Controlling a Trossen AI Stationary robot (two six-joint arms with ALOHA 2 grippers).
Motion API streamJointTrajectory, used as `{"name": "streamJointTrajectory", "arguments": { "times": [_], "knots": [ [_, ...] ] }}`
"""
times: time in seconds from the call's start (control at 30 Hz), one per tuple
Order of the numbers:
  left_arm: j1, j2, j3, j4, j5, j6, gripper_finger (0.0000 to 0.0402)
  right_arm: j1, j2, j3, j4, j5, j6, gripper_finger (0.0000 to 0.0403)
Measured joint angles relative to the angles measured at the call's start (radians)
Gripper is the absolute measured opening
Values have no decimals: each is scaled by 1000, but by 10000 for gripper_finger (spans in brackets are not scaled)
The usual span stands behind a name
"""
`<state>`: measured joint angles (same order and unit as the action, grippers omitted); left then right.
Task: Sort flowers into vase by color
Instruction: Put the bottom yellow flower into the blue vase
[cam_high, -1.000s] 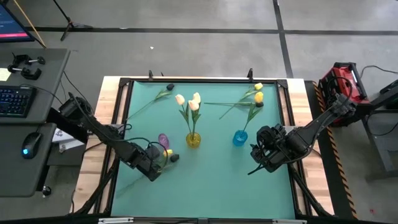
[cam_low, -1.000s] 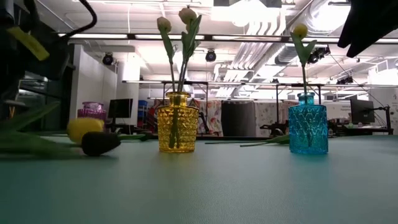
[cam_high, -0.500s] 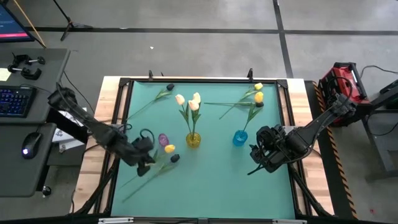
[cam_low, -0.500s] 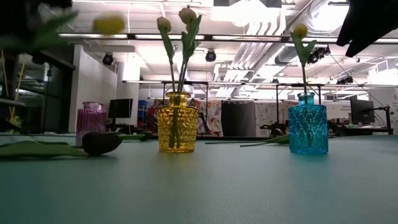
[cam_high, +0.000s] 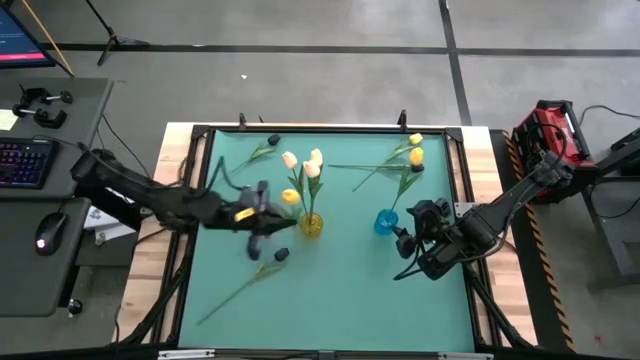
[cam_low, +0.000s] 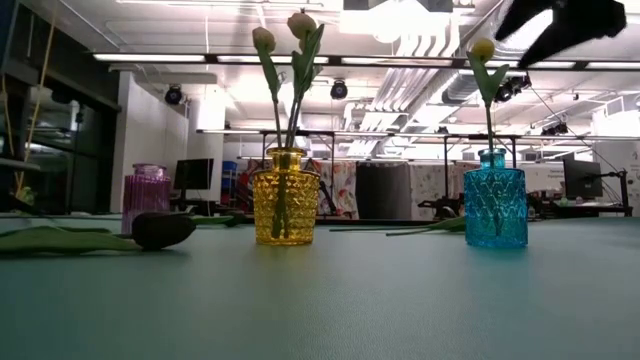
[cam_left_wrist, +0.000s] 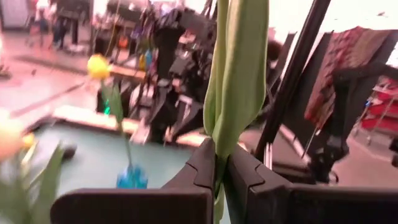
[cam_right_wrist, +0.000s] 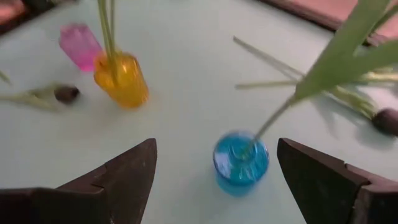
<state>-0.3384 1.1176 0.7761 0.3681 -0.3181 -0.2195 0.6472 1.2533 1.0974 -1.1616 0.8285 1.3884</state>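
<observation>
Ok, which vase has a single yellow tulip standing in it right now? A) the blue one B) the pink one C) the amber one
A: the blue vase holds one stem topped by a yellow tulip, while the amber vase holds cream-peach buds.

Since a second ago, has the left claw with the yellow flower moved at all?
Yes. The left gripper, shut on the yellow tulip, has swung away from the table's near-left side toward the yellow vase, which has stayed put.
</observation>
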Motion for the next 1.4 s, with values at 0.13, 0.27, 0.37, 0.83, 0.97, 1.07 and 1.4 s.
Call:
{"name": "streamJointTrajectory", "arguments": {
  "times": [0.13, 0.27, 0.37, 0.83, 0.97, 1.07, 1.4],
  "knots": [
    [71, 163, 77, 122, 92, 48, 0, 0, -6, 66, 2, 129, -1, 321],
    [102, 333, 207, 183, 131, 156, 0, 8, -32, 155, -18, 285, -47, 321],
    [123, 453, 298, 253, 134, 196, 0, 8, -51, 221, -18, 377, -133, 321],
    [244, 852, 580, 527, 132, 187, 0, 1, -64, 407, -17, 506, -421, 321],
    [260, 874, 614, 526, 127, 192, 0, 1, -64, 408, -17, 500, -421, 321],
    [273, 876, 619, 536, 99, 230, 0, 1, -64, 408, -16, 498, -421, 321],
    [321, 887, 618, 514, 92, 200, 0, 1, -64, 408, -16, 497, -428, 321]
  ]
}}
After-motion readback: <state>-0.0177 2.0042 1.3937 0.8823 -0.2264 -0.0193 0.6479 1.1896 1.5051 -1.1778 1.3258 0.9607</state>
